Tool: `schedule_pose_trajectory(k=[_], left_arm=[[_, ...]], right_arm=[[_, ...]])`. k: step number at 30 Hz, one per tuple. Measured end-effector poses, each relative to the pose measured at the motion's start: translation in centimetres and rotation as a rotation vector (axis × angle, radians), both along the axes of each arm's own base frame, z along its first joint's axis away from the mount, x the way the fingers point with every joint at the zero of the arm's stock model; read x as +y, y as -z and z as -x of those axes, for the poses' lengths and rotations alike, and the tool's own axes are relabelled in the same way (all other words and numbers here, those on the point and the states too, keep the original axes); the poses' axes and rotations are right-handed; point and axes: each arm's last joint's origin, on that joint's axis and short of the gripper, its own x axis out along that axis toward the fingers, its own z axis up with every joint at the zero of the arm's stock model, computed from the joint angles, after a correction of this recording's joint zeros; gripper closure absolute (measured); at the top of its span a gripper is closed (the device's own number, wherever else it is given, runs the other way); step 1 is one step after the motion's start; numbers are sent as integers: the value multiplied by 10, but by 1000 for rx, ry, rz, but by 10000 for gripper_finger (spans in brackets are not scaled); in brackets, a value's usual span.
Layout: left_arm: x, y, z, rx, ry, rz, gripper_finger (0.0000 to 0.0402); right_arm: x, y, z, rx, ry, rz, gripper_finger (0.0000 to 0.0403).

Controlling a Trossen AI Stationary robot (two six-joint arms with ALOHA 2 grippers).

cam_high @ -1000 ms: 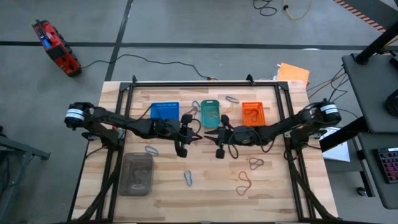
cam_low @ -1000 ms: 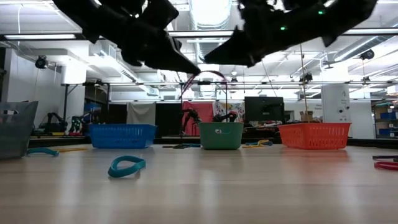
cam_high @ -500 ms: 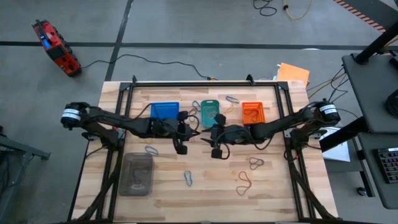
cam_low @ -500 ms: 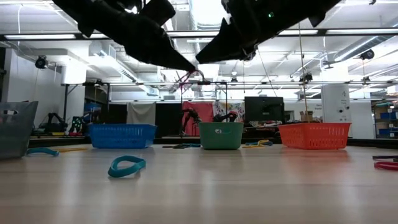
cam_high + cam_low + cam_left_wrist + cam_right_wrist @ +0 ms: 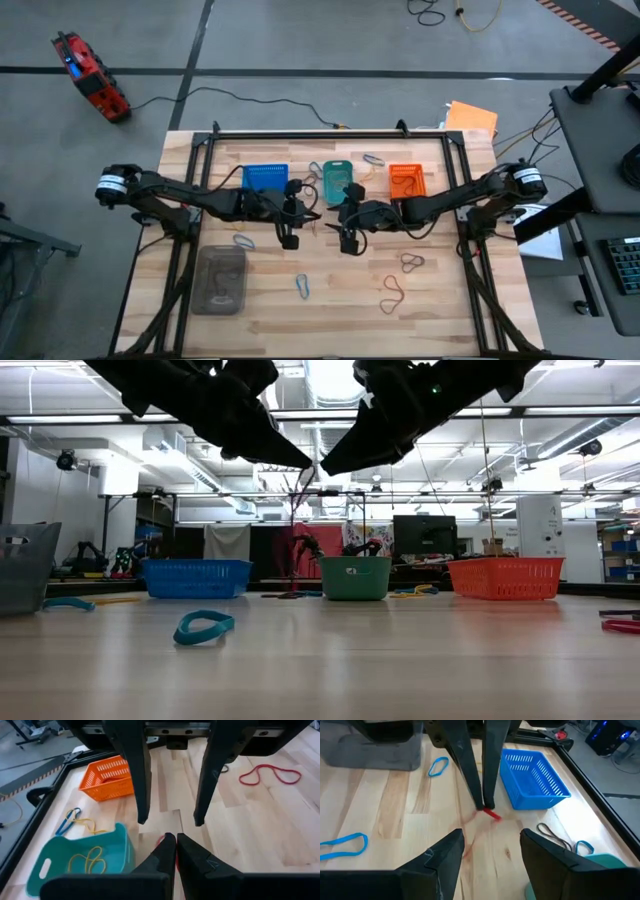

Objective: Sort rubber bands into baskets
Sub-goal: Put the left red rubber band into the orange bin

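Observation:
My left gripper [image 5: 175, 837] is shut on a red rubber band [image 5: 491, 814] above the middle of the table, in front of the teal basket [image 5: 338, 181]. My right gripper [image 5: 491, 834] faces it a little apart, open, with nothing between its fingers. The blue basket [image 5: 265, 178] stands left of the teal one and the orange basket [image 5: 407, 181] to its right, all on the table's far half. More rubber bands lie loose on the near half: a blue one [image 5: 304, 287], a red one [image 5: 393, 293] and a brown one [image 5: 411, 262]. My left gripper pinches a short bit of the red band [image 5: 161, 840] between its two shut fingertips. The fingers slant downward toward the table's right side. The band hangs slack below the tips, clear of the table.
A clear grey container [image 5: 221, 278] stands at the near left. A blue band [image 5: 243, 240] lies beside it, and another lies in front in the low view [image 5: 203, 626]. A few bands lie between the baskets [image 5: 374, 160]. The teal basket holds a yellow band [image 5: 92, 862].
My right gripper has opened and let go of the red band, and its fingers have tipped downward. The band, which arched between the two grippers, now hangs slack from my left gripper alone.

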Motion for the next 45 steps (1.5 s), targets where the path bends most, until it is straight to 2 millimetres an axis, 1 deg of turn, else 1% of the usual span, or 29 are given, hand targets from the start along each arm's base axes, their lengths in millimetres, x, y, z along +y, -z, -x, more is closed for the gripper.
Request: schedule_pose_trajectory(k=[4, 10, 12, 14, 16, 18, 21, 22, 25, 28, 30, 33, 35, 39, 42, 45], left_arm=[[-2, -1, -1, -13, 28, 13, 401], [-3, -4, -2, -50, 52, 24, 401], [-4, -4, -2, -49, 56, 25, 401], [-5, -4, -2, -48, 58, 25, 401], [-5, -4, -2, -49, 60, 25, 401], [-6, -5, -2, -53, 61, 25, 401], [-6, -5, -2, -59, 61, 25, 401], [-5, -5, -2, -59, 61, 25, 401], [-5, -5, -2, -61, 59, 26, 401], [-4, -6, -3, -72, -7, 75, 400], [-4, -5, -2, -45, -28, 80, 391], [-4, -3, -1, -22, -31, 77, 368], [-4, -2, -1, -11, -31, 76, 348], [-3, -1, 0, 6, -22, 53, 303], [-3, -2, 2, 9, -21, 44, 276], [-3, -6, 4, 6, -21, 44, 261]], right_arm=[[0, 2, -2, -5, -2, 1, 213], [2, 12, -12, -38, -28, 33, 214], [2, 14, -14, -35, -30, 50, 219], [2, 16, -15, -27, -33, 57, 236], [2, 16, -16, -29, -36, 62, 263], [2, 16, -16, -29, -46, 68, 301], [2, 15, -17, -29, -52, 78, 371], [2, 15, -17, -27, -56, 85, 381], [2, 14, -16, -28, -56, 86, 392], [2, 14, -16, -29, -56, 85, 394], [2, 14, -16, -25, -56, 86, 394], [2, 15, -15, -13, -52, 77, 394], [2, 16, -14, 16, -48, 74, 394], [2, 10, -16, 68, -29, 66, 394], [0, 4, -16, 145, 40, 97, 394], [-3, -6, -13, 273, 144, 157, 394]])
